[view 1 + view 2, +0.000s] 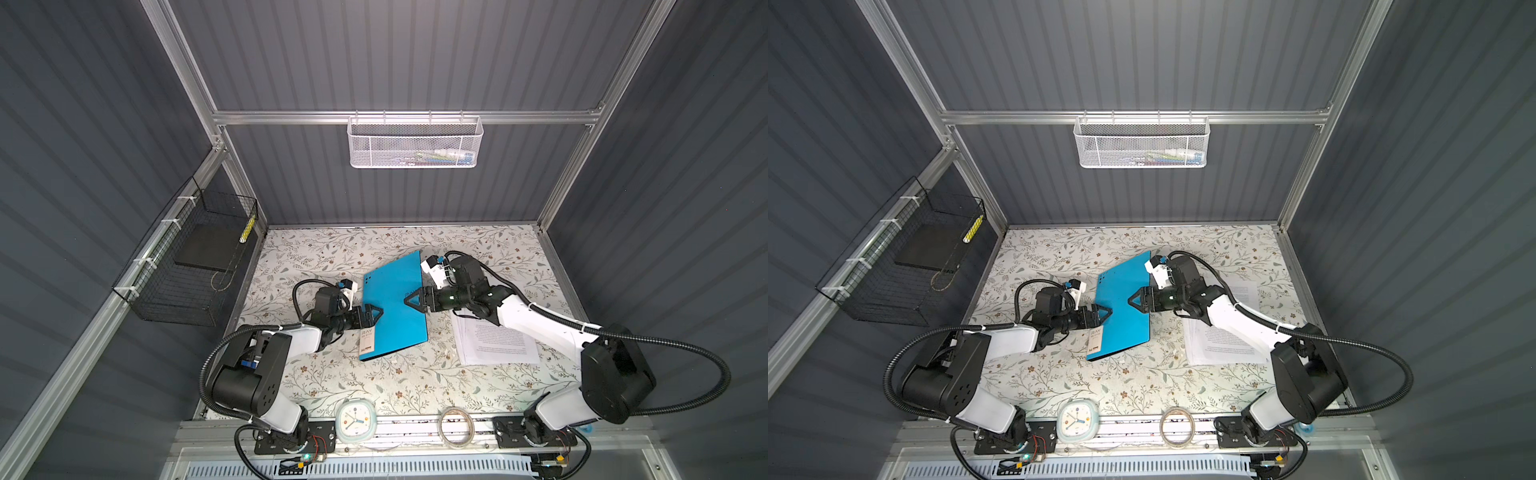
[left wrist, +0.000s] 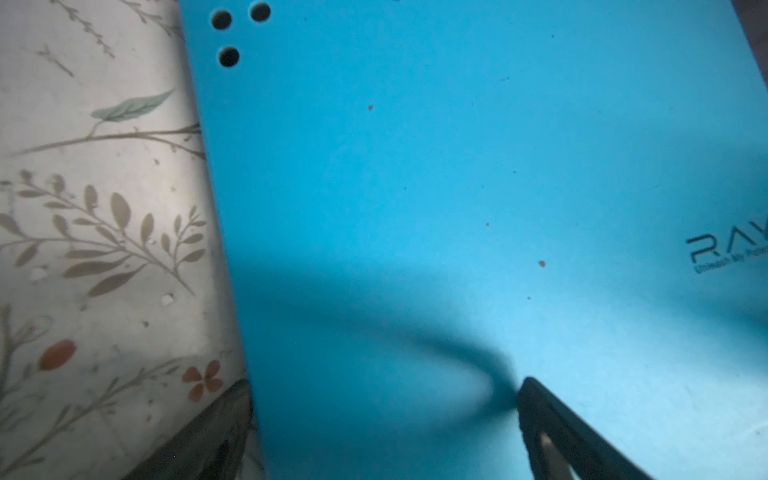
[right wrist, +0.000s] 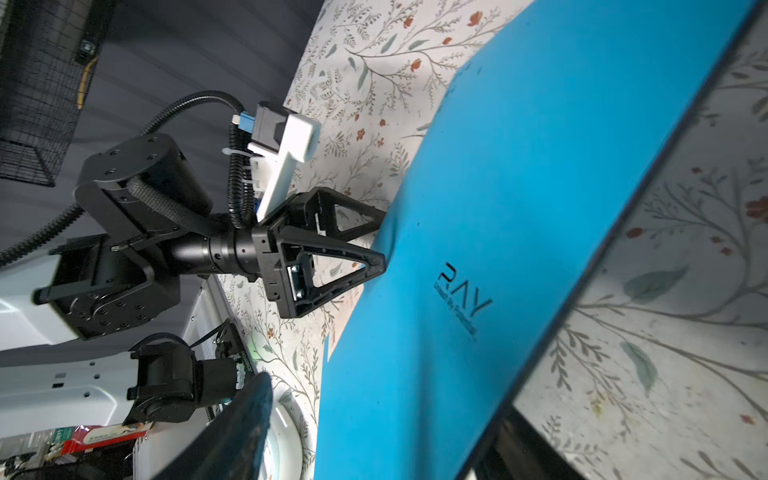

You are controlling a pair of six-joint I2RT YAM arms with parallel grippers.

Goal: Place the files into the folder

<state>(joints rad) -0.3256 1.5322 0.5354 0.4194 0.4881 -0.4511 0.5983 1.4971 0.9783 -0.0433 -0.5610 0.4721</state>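
Observation:
The blue folder lies shut in the middle of the flowered table, its label end toward the front. My left gripper is open at the folder's left edge, one finger over the blue cover and the other beside the edge. My right gripper is open and straddles the right edge, which stands raised off the table. One finger is above the cover; the other is beneath it. The files lie flat to the right, partly under the right arm.
A black wire basket holding a dark slab hangs on the left wall. A white mesh basket hangs on the back rail. A small clock and a tape roll sit at the front edge.

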